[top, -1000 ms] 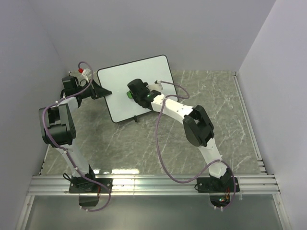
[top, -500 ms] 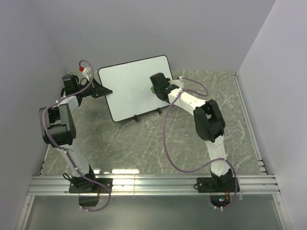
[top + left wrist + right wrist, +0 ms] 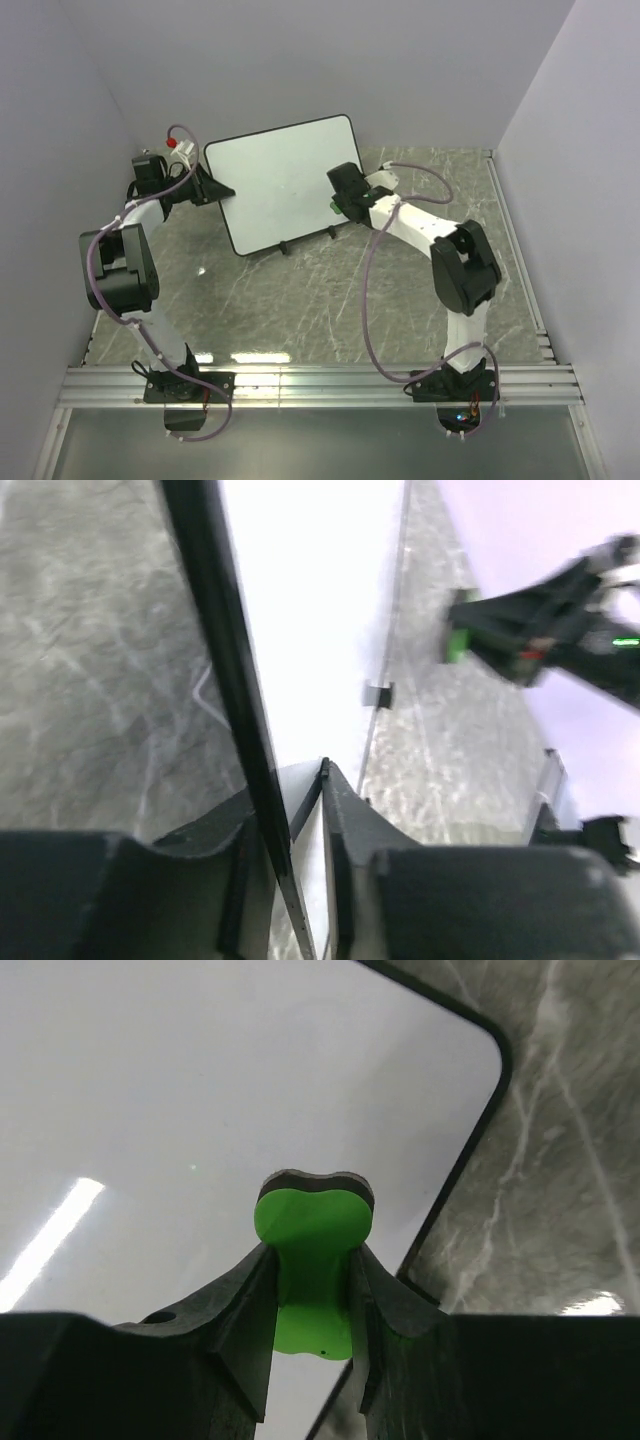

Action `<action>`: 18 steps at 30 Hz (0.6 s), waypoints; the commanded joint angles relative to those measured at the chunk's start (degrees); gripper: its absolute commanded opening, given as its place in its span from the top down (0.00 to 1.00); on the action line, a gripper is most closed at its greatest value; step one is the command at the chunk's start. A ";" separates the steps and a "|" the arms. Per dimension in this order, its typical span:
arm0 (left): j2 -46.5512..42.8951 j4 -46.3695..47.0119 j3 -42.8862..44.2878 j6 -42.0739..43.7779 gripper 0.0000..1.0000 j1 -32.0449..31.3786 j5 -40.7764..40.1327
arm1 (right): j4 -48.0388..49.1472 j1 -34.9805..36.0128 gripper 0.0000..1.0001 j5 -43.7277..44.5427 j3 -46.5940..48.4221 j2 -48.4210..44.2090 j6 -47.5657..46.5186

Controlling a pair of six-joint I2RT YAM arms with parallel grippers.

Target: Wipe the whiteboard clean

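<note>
Two-handed, working on a large white rectangular whiteboard with a thin black frame and rounded corners, propped tilted on small black feet toward the far left of the grey marbled table. Finding no dark marks on its face from above, only glare and one faint speck in the right wrist view.

Letting go of the board's left edge with the left claw, opening with a finger still on either side of the black rim. Pinching a green plastic eraser with a dark felt pad in the right claw, closed on it, felt facing the white surface close to the right edge and beside a rounded corner. Not managing to tell whether felt and board are actually touching.

Judging the step in hand as finishing the strip along that right edge. Doing it well probably meaning laying the felt flat, pressing lightly so as not to be tipping the propped board backward, and sweeping in overlapping passes parallel to the frame.

Minding the rim just beside the pad, since running off it risks snagging the felt or nudging the board. Having open table to the right and on the near side for drawing away, but much less room behind, with the pale back wall near the board's top edge.
</note>
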 commanded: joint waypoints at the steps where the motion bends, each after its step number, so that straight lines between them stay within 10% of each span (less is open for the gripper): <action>1: -3.38 0.75 -2.47 4.50 0.73 0.25 -7.52 | -1.04 -1.87 1.00 1.31 -1.66 -8.00 -9.22; 18: -10.59 3.13 -8.98 0.71 0.57 4.20 -10.68 | -4.90 -7.32 1.00 -0.87 -10.81 -13.02 -15.12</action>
